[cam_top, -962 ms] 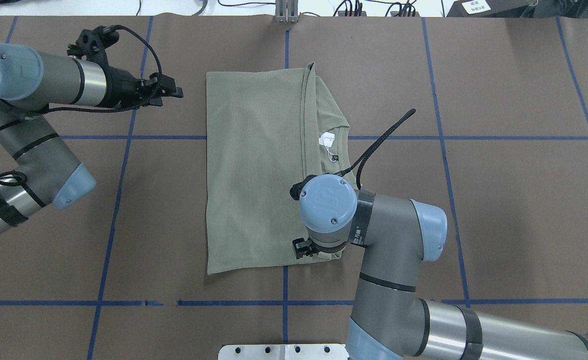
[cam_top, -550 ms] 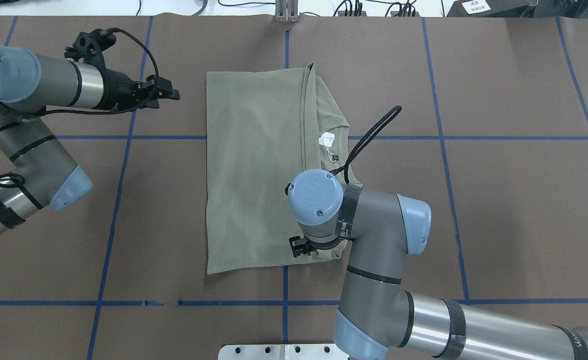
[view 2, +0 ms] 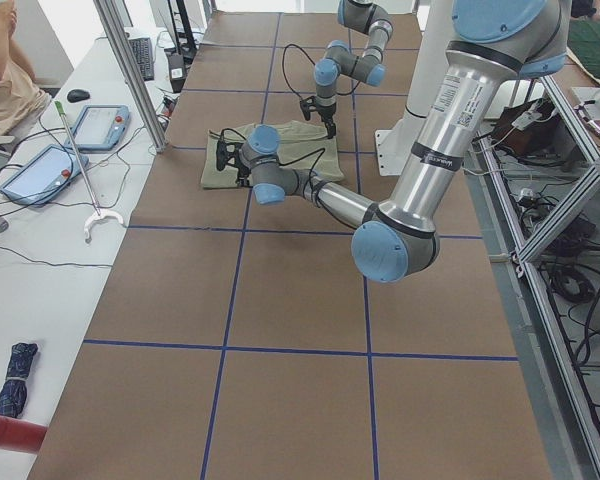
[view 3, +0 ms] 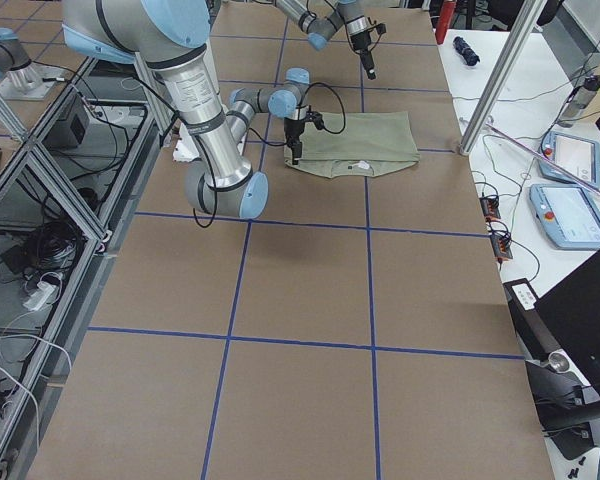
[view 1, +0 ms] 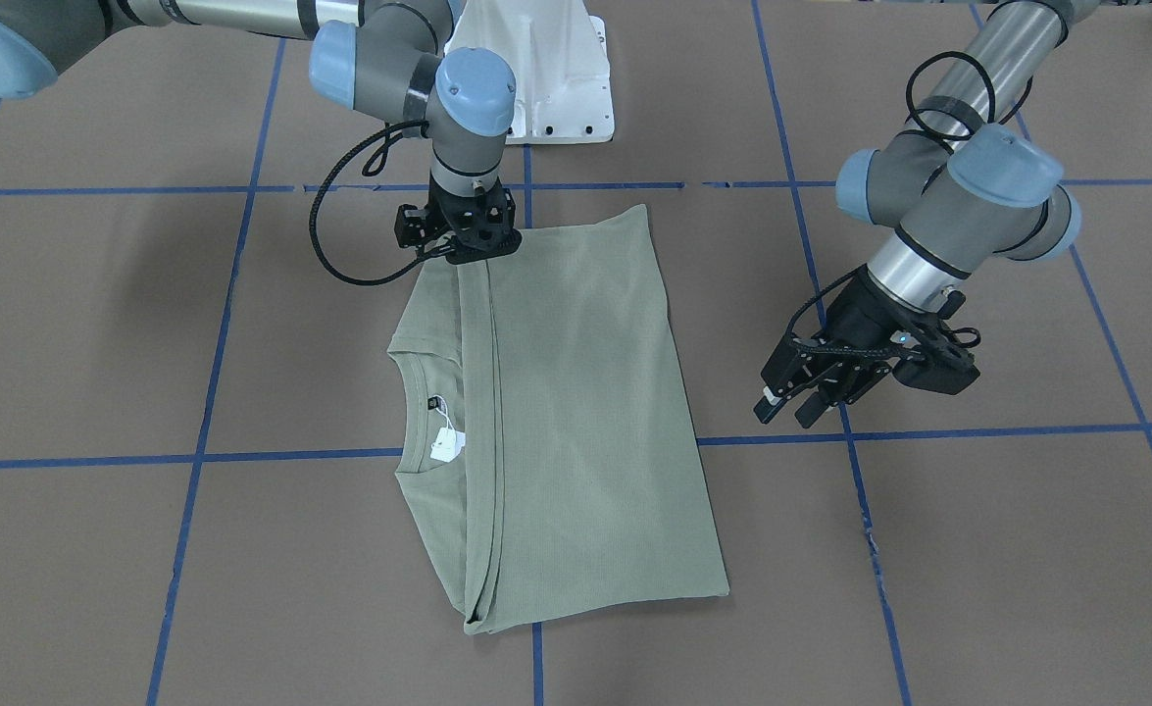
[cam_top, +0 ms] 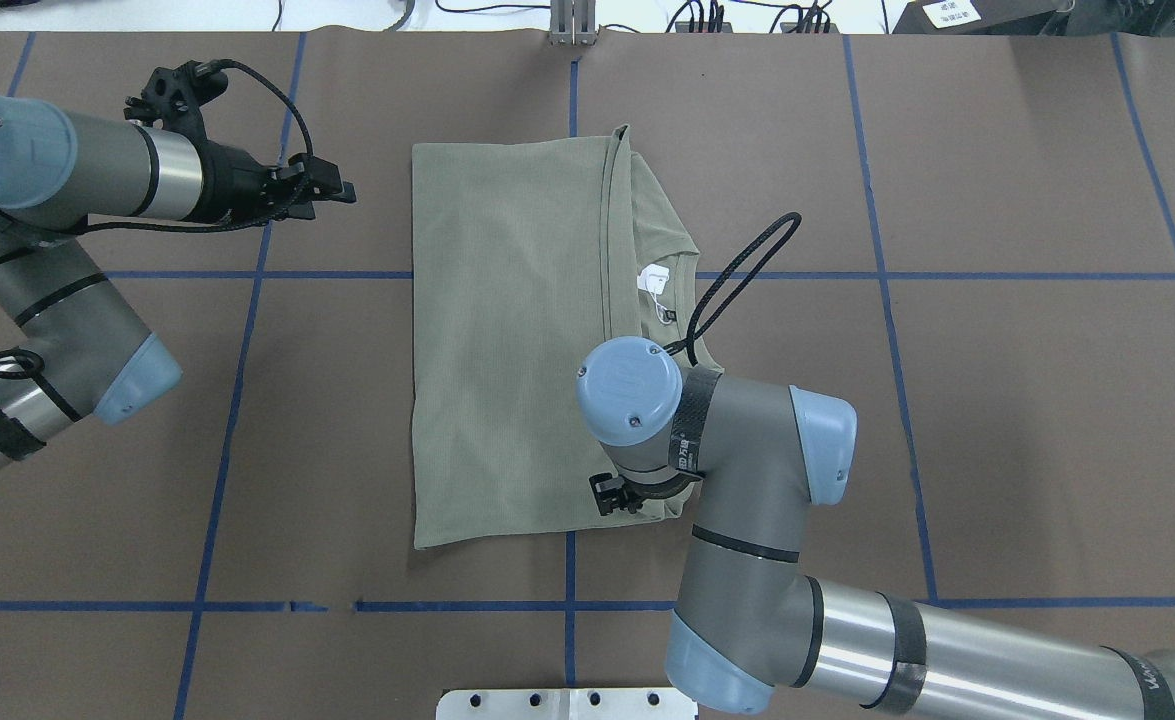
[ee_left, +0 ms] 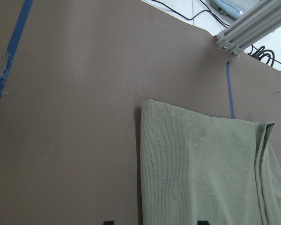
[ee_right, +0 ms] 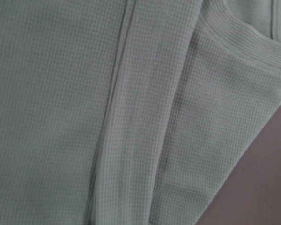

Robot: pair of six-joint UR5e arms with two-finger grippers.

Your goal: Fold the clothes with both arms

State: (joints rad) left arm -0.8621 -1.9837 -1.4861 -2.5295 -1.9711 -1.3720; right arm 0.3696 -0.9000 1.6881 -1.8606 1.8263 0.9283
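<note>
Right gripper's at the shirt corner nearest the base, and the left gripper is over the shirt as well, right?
Not quite. The left gripper is not over the shirt; it hangs beside it, over bare table, as the front-facing view shows. The right gripper is at the shirt corner nearest the base, as you say.

Silver-grey arms [cam_top: 747,450] carry light-blue caps [cam_top: 630,390] and looping black cables [cam_top: 742,268].
</note>
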